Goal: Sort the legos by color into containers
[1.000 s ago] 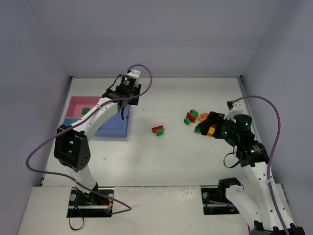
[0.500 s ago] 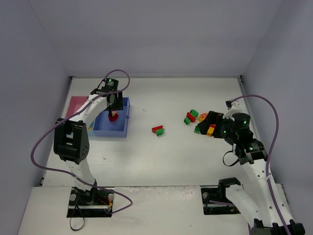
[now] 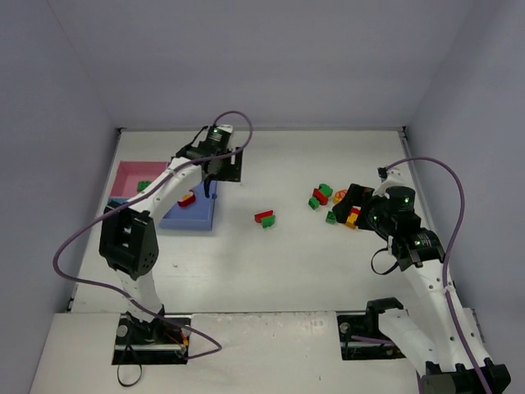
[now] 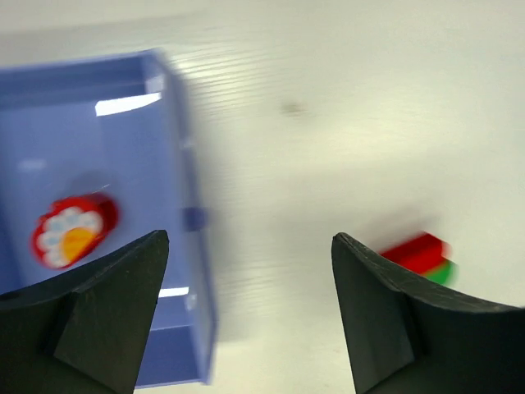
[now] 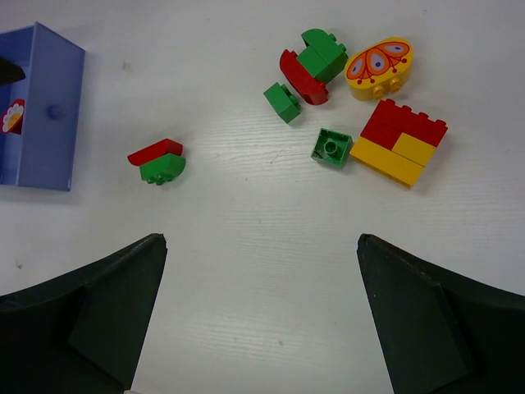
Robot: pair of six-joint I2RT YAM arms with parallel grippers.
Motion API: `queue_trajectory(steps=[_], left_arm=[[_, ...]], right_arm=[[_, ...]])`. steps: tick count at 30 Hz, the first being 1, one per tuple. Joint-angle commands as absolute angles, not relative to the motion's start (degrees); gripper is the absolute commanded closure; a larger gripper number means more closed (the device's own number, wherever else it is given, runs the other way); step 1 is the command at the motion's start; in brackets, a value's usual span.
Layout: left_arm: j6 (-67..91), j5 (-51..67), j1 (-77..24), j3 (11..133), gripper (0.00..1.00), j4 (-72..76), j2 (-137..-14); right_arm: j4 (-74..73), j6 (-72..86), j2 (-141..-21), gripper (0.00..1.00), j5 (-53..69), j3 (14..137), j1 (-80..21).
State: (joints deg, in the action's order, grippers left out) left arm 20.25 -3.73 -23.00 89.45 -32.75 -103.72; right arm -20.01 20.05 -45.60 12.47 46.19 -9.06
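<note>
My left gripper (image 3: 212,182) (image 4: 250,240) hangs open and empty over the right wall of the blue container (image 3: 197,215) (image 4: 176,107). A red round lego (image 3: 187,199) (image 4: 72,231) with a flower print lies inside it. A green lego (image 3: 143,186) sits in the pink container (image 3: 127,172). A red and green pair (image 3: 264,217) (image 5: 157,160) lies mid-table. My right gripper (image 3: 351,199) (image 5: 262,240) is open above bare table beside a cluster: a yellow oval lego (image 5: 378,66), a red and yellow block (image 5: 400,141), a red arch (image 5: 299,80) and green legos (image 5: 331,148).
A small light-blue container (image 3: 117,203) adjoins the pink one at the front left. Grey walls close the table on three sides. The left arm's purple cable (image 3: 246,131) loops above the blue container.
The left gripper dipped into the blue container with the red lego, opened and let it go, then swung back right over the container's wall. The right arm shifted only slightly.
</note>
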Motion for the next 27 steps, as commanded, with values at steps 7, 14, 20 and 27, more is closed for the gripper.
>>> queue_trajectory(steps=[7,14,20,27], left_arm=[[10.03,4.04,-40.42,104.14,0.25,-26.29,-112.75],[7.03,8.52,-46.14,114.6,0.25,-23.73,-124.44],[6.77,7.3,-47.72,120.05,0.25,-21.45,-132.0],[7.12,6.77,-47.72,121.82,0.25,-17.59,-136.67]], right_arm=[[-17.05,21.88,-45.71,0.01,10.72,46.94,-9.4],[-17.14,23.2,-43.95,0.0,11.16,45.7,-9.32],[-17.23,24.26,-43.68,0.0,12.48,45.44,-9.32],[-17.31,25.14,-42.72,0.0,13.01,45.0,-9.23]])
